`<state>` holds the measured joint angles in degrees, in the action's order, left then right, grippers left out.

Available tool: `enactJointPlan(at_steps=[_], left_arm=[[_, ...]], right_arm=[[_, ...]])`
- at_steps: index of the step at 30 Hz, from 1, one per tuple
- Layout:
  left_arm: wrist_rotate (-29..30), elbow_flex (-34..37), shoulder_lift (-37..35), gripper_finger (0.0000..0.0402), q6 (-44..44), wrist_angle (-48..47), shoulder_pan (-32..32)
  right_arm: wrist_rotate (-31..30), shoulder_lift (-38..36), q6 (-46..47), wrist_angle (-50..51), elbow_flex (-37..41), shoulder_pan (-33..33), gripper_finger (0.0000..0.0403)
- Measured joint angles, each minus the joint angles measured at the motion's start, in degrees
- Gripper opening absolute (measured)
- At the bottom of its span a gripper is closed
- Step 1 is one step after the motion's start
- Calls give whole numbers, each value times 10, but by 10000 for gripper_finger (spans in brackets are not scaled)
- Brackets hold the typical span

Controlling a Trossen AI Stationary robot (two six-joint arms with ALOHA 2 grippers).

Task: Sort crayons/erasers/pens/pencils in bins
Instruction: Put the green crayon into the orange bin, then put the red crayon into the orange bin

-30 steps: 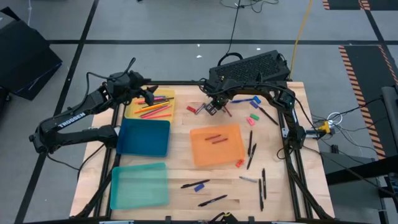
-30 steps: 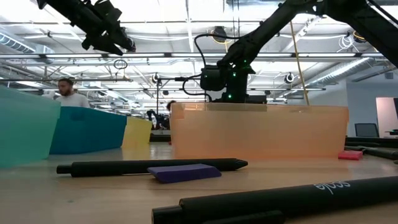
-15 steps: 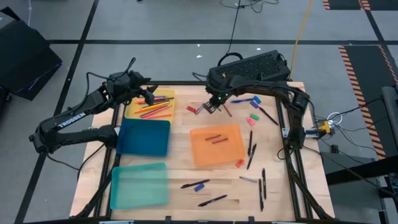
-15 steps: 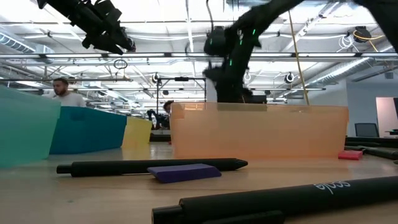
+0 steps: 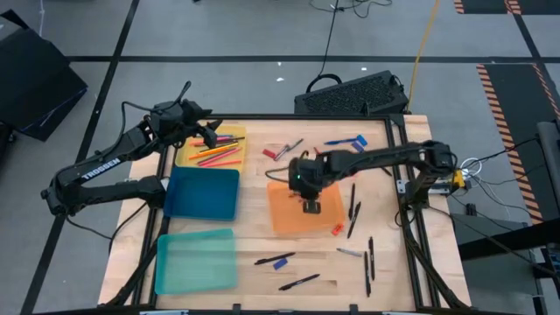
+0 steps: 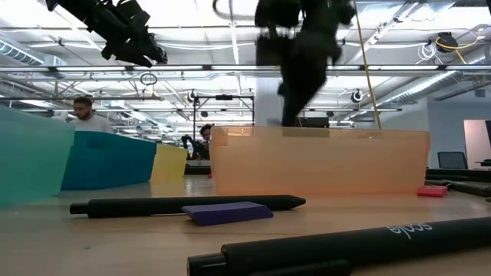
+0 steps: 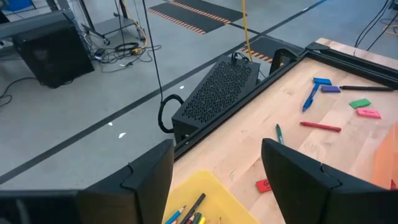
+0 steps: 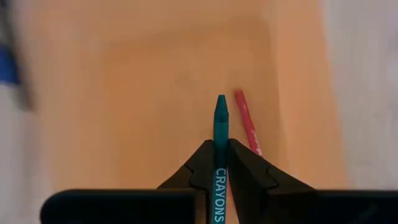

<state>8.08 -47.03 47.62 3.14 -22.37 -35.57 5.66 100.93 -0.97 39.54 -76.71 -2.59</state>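
Observation:
My right gripper [image 5: 311, 206] hangs over the orange bin [image 5: 284, 219], shut on a teal crayon [image 8: 219, 134]. A red crayon [image 8: 247, 121] lies on the bin's floor beside it. My left gripper [image 7: 214, 180] stands open over the far end of the yellow bin [image 5: 188, 156], which holds several pencils [image 5: 219, 153]. The blue bin [image 5: 203, 192] and the teal bin [image 5: 194, 260] lie near the table's left edge. Pens [image 5: 352, 206] and erasers [image 5: 357, 164] lie loose on the table's right half. My right gripper pinches the teal crayon's labelled shaft [image 8: 219, 163] between its two fingers [image 8: 241, 167]. The crayon lies along the fingers, and its pointed tip [image 8: 221, 102] sticks out past them. The fingers point down into the orange bin, and the crayon is clear of the bin's floor.
A red eraser [image 5: 337, 230] lies just off the orange bin's near right corner. Pens [image 5: 369, 258] and a blue eraser [image 5: 280, 262] lie near the front edge. A red eraser [image 5: 269, 153], a pencil [image 5: 291, 147] and blue pieces [image 5: 357, 140] lie at the far side.
My right gripper has swung from the far middle of the table toward the near edge and now hangs over the orange bin. In the low view it has also risen. My left arm has kept still.

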Motion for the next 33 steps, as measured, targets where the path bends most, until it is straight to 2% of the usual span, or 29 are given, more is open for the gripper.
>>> enactJointPlan(at_steps=[5, 8, 11, 15, 17, 22, 28, 33], left_arm=[[0, 0, 0, 243, 1, 0, 0], [0, 0, 0, 243, 3, 0, 0], [-1, 0, 0, 243, 3, 0, 0], [-4, 0, 0, 243, 6, 0, 0], [-5, 0, 0, 243, 6, 0, 0], [-5, 0, 0, 243, 6, 0, 0], [-5, 0, 0, 243, 6, 0, 0], [-5, 0, 0, 243, 7, 0, 1]], right_arm=[[-55, 30, -5, -101, 71, 15, 32], [-71, 42, -24, -124, 87, 16, 38], [-72, 38, -19, -118, 76, 16, 58], [-71, 3, 37, -67, 37, 8, 99], [-91, -21, 82, -47, 18, -3, 121], [-178, -69, 211, 8, 8, -77, 160], [-170, -39, 282, 31, 8, -190, 165], [-144, 28, 290, 32, 9, -233, 161]])
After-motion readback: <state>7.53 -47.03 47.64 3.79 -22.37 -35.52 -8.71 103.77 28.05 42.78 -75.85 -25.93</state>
